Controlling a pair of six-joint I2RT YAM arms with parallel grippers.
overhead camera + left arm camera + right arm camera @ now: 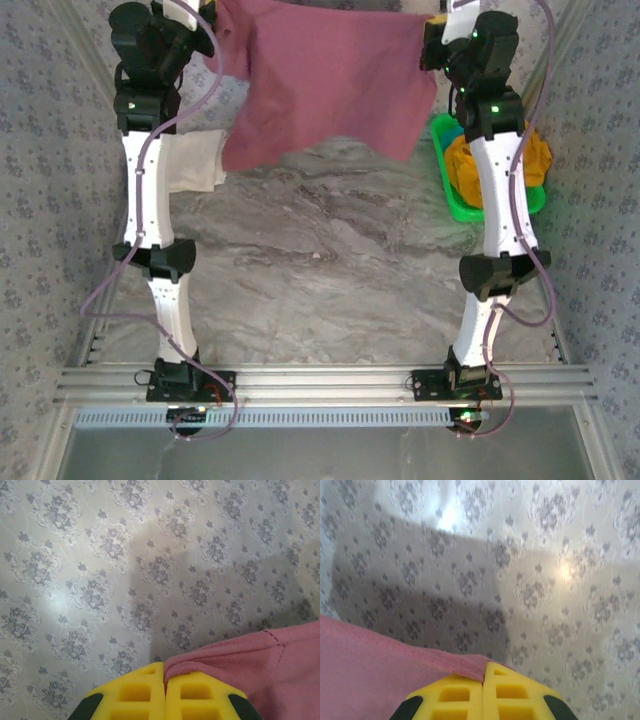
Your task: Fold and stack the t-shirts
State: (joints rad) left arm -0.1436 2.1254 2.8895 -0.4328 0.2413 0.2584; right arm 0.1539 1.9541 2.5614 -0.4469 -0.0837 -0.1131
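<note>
Maroon t-shirt (330,85) hangs spread across the top of the frame, with the left tool (164,674) and right tool (483,674) each clamped on its hem. The bite looks thin, though I can't see its depth. One slip and it swings crumpled onto the counter (320,270) or the cream shirt (195,165) at left.

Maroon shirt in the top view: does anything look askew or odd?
Nothing is damaged or spilled. The maroon shirt hangs spread between the left gripper and the right gripper, each pinching its top edge. Only its lower edge is uneven: both corners droop below the middle.
</note>
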